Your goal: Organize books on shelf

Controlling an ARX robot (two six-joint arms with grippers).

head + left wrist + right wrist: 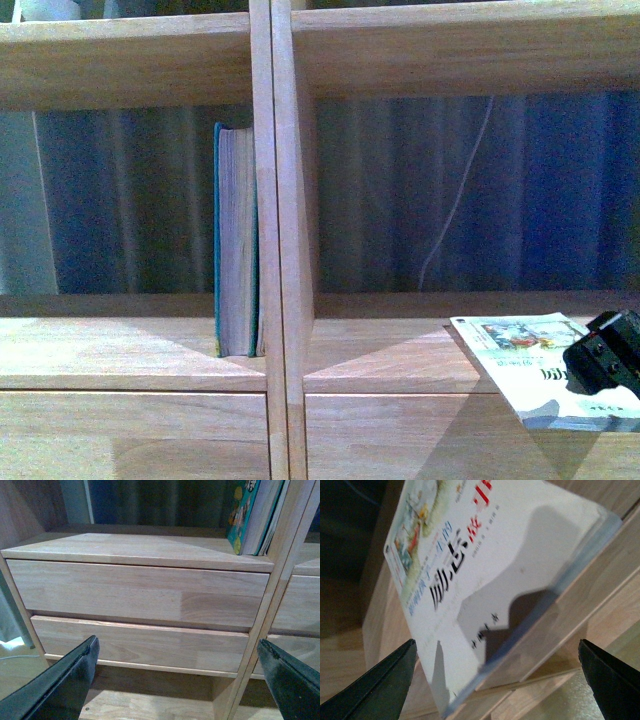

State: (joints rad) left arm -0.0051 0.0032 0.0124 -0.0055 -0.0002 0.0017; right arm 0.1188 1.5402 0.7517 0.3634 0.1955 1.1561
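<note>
The teal book point(236, 240) stands upright in the left compartment of the wooden shelf point(280, 250), against the centre divider; its cover and page edges also show in the left wrist view point(255, 515). The white paperback point(545, 368) lies flat on the right compartment's floor, overhanging the front edge. It fills the right wrist view point(485, 585). My right gripper point(497, 680) is open, its fingers point(380, 690) on either side of the paperback's overhanging corner; its black body point(605, 362) shows at the book's right. My left gripper point(177, 677) is open and empty, low before the drawers.
Two plain drawer fronts point(140, 592) sit under the left compartment, with an open gap below them. A blue curtain point(520, 190) and a hanging white cord point(455, 200) show behind the open compartments. An upper shelf board point(450, 50) runs overhead.
</note>
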